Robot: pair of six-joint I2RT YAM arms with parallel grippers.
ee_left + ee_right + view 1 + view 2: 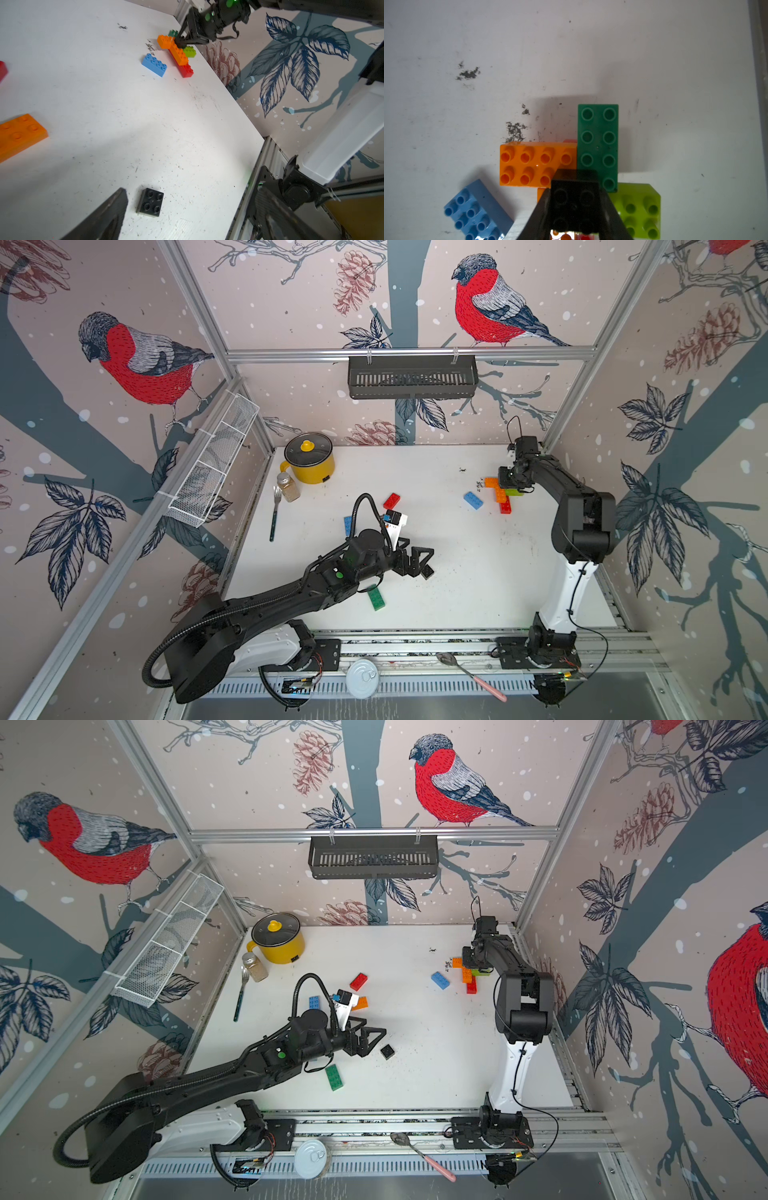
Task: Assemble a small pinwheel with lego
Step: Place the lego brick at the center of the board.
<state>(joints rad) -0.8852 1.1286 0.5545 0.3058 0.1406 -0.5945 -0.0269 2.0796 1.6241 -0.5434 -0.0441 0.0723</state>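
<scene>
My right gripper (574,209) is shut on a small black square lego (574,197). It holds the square over the middle of a pinwheel cluster (500,491) of an orange brick (535,164), a dark green brick (598,141) and a lime brick (640,209), with red showing underneath. A light blue brick (477,212) lies loose beside the cluster. My left gripper (368,1040) stands open above the table. A second black square (150,202) lies flat just off its fingertips (104,218). Red (391,501), blue (347,525), orange (360,1003) and green (376,598) bricks lie around the left arm.
A yellow lidded pot (309,458), a spice jar (288,487) and a fork (274,510) stand at the back left. A tin lid (362,678) and a pink-handled spoon (469,674) lie on the front rail. The right wall runs close to the cluster.
</scene>
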